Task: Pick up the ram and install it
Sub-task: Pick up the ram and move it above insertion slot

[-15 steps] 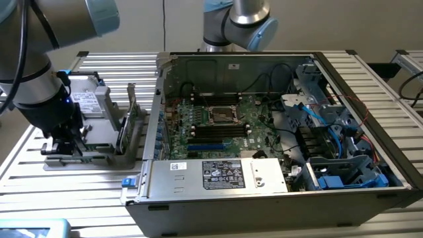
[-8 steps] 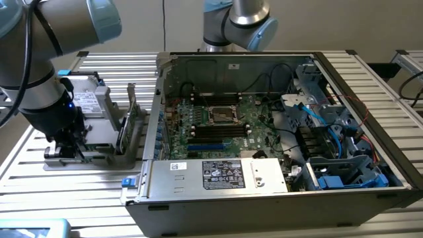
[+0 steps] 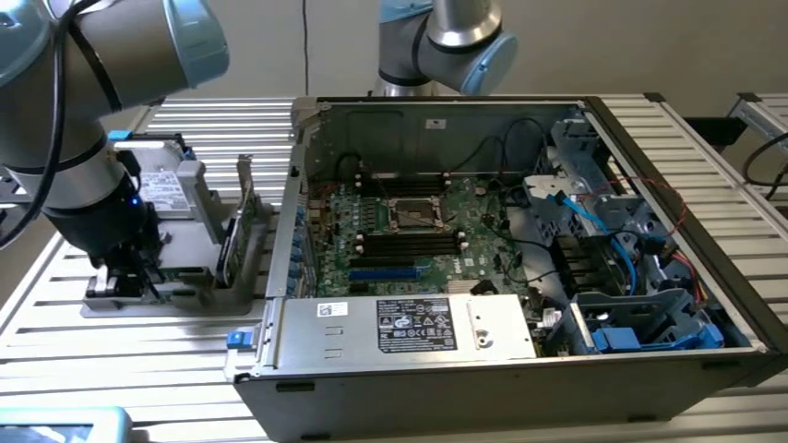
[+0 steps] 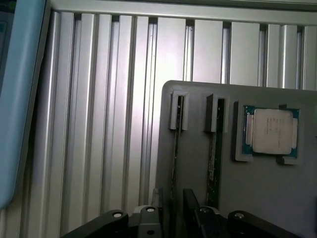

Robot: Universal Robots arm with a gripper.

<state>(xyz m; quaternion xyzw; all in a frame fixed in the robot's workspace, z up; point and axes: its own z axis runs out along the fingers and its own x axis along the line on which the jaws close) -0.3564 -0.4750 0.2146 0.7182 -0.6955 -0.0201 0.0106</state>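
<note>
Slatted aluminium table (image 4: 99, 124), grey holder tray (image 4: 267, 198); gripper (image 4: 173, 210) part open, fingers (image 4: 190, 203) either side of the edge-on ram (image 4: 175, 153)

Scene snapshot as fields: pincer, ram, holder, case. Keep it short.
pincer: open, low over the holder, one finger on each side of the ram
ram: on edge in a holder slot, not yet picked up
second stick: on edge in the neighbouring slot
processor chip: flat in a recess of the holder
holder: gray, on the slatted table, at the exterior view's left of the computer case
computer case: open, motherboard exposed
</note>
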